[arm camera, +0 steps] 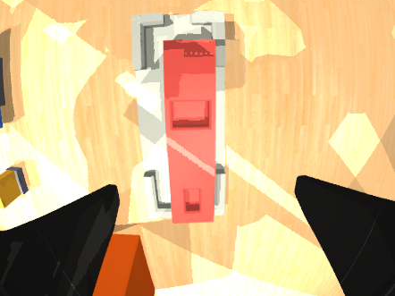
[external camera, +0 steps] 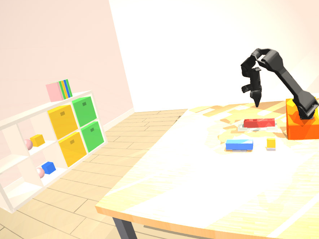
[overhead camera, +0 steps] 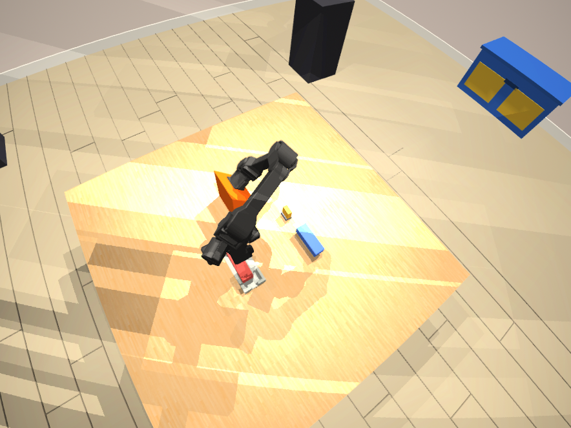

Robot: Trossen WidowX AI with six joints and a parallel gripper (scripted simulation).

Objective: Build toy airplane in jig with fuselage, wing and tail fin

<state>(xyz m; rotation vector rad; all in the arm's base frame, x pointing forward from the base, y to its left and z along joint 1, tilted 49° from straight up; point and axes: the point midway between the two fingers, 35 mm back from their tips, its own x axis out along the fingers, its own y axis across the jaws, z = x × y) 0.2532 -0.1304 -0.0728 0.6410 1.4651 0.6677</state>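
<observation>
The red fuselage (overhead camera: 244, 272) (external camera: 259, 123) (arm camera: 189, 87) lies in the pale grey cradle (overhead camera: 259, 277) (external camera: 241, 127) (arm camera: 149, 151), sockets facing up. In the wrist view it sits off-centre, against the right-hand walls, with a gap on the left, and its tail end covers the cradle's near end. I cannot tell whether it is fully down. Both sockets are empty. My gripper (external camera: 257, 105) (arm camera: 210, 191) is open and empty, above the fuselage. The blue wing (overhead camera: 309, 241) (external camera: 239, 144) and the yellow tail fin (overhead camera: 286, 212) (external camera: 271, 142) (arm camera: 9, 187) stand apart on the table.
The orange base block (overhead camera: 232, 195) (external camera: 302, 131) (arm camera: 121, 266) carries the arm near the cradle's tail end. The wooden table's front edge (external camera: 165, 224) shows in the exterior view. A white shelf (external camera: 99, 132) stands to the left of the table.
</observation>
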